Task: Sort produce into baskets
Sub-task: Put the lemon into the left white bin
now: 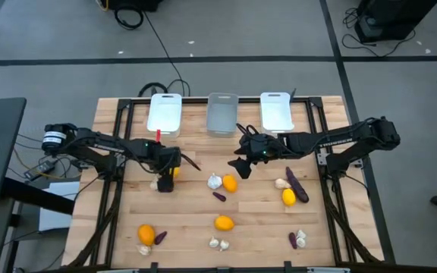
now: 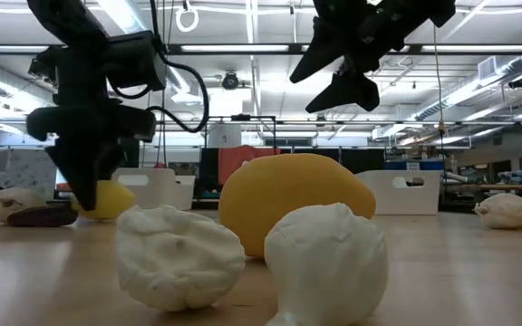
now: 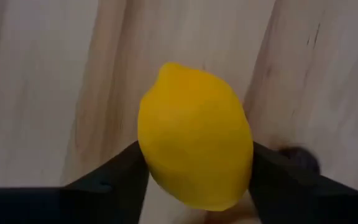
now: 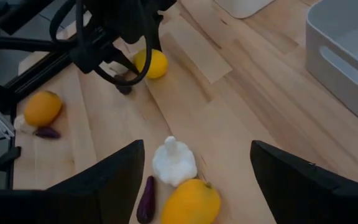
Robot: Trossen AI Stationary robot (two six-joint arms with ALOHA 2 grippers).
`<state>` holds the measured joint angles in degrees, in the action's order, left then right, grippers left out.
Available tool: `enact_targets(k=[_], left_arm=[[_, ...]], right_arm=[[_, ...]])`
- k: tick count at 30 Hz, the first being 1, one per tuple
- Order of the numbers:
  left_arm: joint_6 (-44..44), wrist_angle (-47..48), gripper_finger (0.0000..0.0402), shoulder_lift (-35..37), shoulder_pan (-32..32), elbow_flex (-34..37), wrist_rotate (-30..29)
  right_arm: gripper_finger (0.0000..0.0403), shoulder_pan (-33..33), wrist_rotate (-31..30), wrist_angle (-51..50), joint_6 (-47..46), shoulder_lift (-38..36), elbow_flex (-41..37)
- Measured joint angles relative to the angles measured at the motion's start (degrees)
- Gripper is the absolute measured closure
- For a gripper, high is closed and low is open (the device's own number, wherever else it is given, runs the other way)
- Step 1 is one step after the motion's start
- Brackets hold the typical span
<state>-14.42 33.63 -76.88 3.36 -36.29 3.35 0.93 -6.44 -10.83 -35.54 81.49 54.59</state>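
Honestly nothing readable here. The right arm (image 1: 338, 139) has some pale lettering along its side in the high view, but it's too small to make out. No labels, numbers or signs legible anywhere else.

Grey floor (image 1: 59, 45) with dark tape lines, black cables (image 1: 139, 19); wooden table (image 1: 188, 212); ceiling strip lights (image 2: 234, 48) in workshop room.

I see two garlic bulbs (image 2: 243, 258) nearest, an orange fruit (image 2: 295, 201) behind, both grippers above.
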Motion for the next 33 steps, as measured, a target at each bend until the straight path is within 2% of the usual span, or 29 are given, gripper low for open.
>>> enact_targets(k=[3, 7, 12, 16, 22, 28, 33], left_arm=[[-2.1, -1.0, 0.0197, 0.0, 0.0, 0.0, 0.3], [-4.1, 0.4, 0.0197, 0.0, 0.2, -2.0, 0.4], [-2.1, 8.5, 0.0178, 0.4, 4.0, -8.9, -1.4], [3.5, 15.0, 0.0180, 0.4, 10.4, -16.0, -2.4], [10.0, 17.2, 0.0183, 0.4, 23.1, -22.8, -4.3], [14.5, 16.7, 0.0183, -0.3, 35.9, -23.7, -4.3], [18.9, 16.5, 0.0183, -4.8, 43.3, -23.7, -4.3]], right_arm=[[0.0119, 0.0, 0.0, 0.0, -0.9, 0.0, 0.0], [0.0144, 0.0, 0.0, -0.1, -2.6, 0.0, 0.0], [0.0165, 0.0, -0.4, -0.1, -4.8, 0.0, 0.0], [0.0169, 0.1, -3.6, -0.1, -4.8, 0.0, 0.0], [0.0170, 0.1, -4.5, -0.1, -4.8, 0.0, 0.0], [0.0170, 0.2, -4.5, -0.1, -6.1, 0.0, 0.0], [0.0170, 0.2, -5.6, 0.0, -6.5, 0.0, 0.0]])
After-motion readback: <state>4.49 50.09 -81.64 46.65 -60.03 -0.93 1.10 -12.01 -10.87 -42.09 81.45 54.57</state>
